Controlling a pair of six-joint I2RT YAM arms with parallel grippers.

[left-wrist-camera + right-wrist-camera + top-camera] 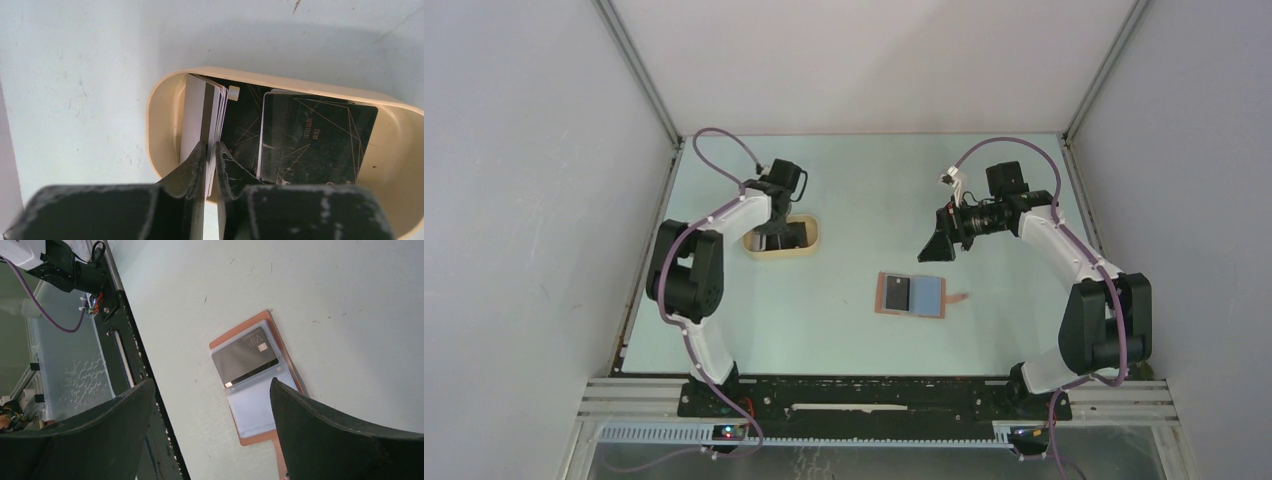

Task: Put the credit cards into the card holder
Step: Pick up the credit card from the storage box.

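Open and flat mid-table lies the reddish-brown card holder (934,298) (255,410), light blue pockets up. One dark grey card (898,293) (245,360) rests on its left half. My left gripper (776,235) (211,147) reaches into the oval beige tray (759,250) (160,100). It is shut on a small stack of whitish credit cards (202,115) standing on edge. Black cards (320,140) with thin gold lines lie flat in the tray beside the stack. My right gripper (936,248) (212,381) hangs open above the table, just behind the card holder, with nothing between its fingers.
The holder's snap tab (959,297) (280,460) sticks out on its right side. Grey walls enclose the table on three sides. The black base rail (854,395) (130,365) runs along the near edge.
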